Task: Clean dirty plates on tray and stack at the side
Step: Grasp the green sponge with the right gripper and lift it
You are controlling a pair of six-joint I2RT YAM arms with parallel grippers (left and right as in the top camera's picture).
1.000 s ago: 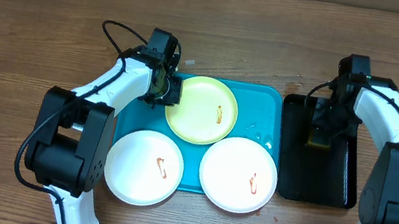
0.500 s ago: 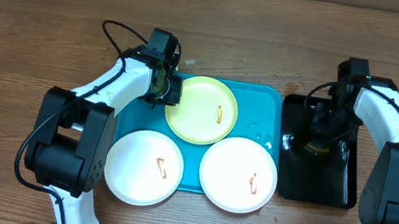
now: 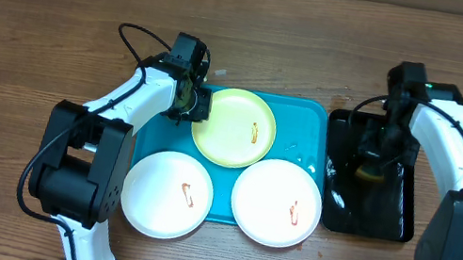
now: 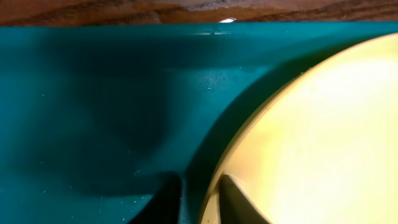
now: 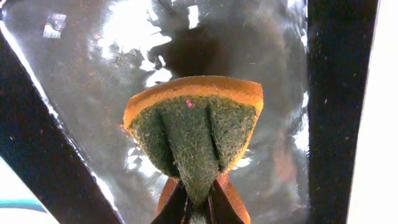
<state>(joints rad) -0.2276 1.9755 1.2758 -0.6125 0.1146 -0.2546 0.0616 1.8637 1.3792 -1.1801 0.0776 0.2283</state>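
The turquoise tray [image 3: 155, 131] holds three plates. The yellow-green plate [image 3: 234, 128] lies at the back with a reddish smear; two white plates [image 3: 168, 194] [image 3: 276, 202] lie in front, each smeared. My left gripper [image 3: 197, 108] is shut on the yellow-green plate's left rim; in the left wrist view the fingers [image 4: 198, 198] pinch the rim [image 4: 311, 137] over the tray floor [image 4: 93, 112]. My right gripper [image 3: 378, 156] is shut on an orange-and-green sponge [image 5: 196, 124], folded between the fingers [image 5: 199, 202] above the black tray [image 3: 368, 212].
The black tray [image 5: 339, 93] stands to the right of the turquoise tray, with a wet shiny floor. Wooden table [image 3: 26, 46] lies around both trays. Both arms' bodies reach in from the front corners.
My right gripper has lifted the sponge off the black tray floor and shifted slightly toward the front. The left arm and the plates have not moved.
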